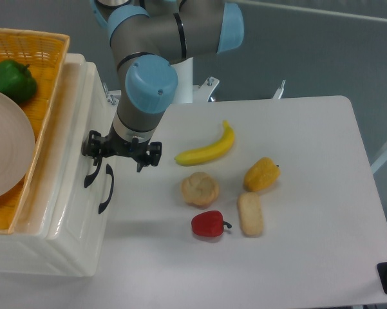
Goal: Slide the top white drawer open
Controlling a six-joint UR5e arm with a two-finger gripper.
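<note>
The top white drawer (84,138) looks barely open; the hand (121,150) sits at its black handle (91,169), gripper open.
</note>
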